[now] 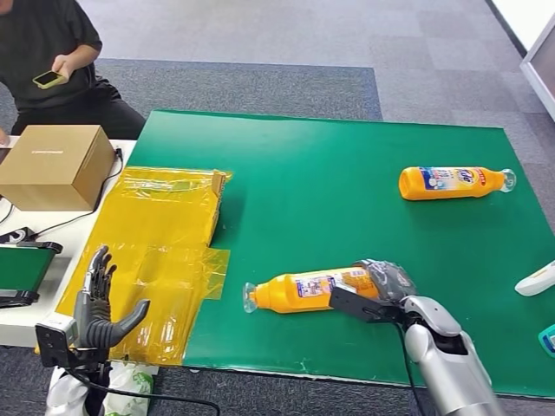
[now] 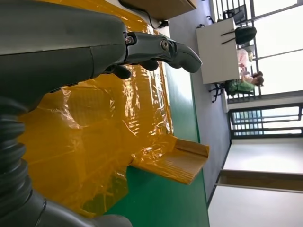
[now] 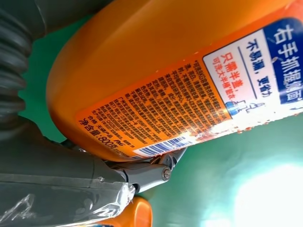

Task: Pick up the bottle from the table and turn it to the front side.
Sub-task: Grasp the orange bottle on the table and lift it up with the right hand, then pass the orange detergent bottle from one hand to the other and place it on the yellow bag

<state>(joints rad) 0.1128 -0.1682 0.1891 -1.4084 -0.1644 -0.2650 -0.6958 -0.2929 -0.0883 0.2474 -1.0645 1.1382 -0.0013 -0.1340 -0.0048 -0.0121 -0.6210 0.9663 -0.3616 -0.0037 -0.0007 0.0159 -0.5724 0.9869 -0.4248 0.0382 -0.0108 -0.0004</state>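
Bottle point(image 1: 308, 290) lying flat, cap leftward.

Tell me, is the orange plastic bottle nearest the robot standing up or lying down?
Lying down: the orange plastic bottle rests lengthwise on the green table, right hand around its base.

— How many orange bottles did you have on the mat point(image 1: 327, 173)?
— You had two: one point(image 1: 308, 290) near, one point(image 1: 452, 182) far.
— And boxes?
— One box point(image 1: 55, 165), one phone point(image 1: 48, 79), some people point(image 1: 46, 43), two hands point(image 1: 98, 303) point(image 1: 382, 286).
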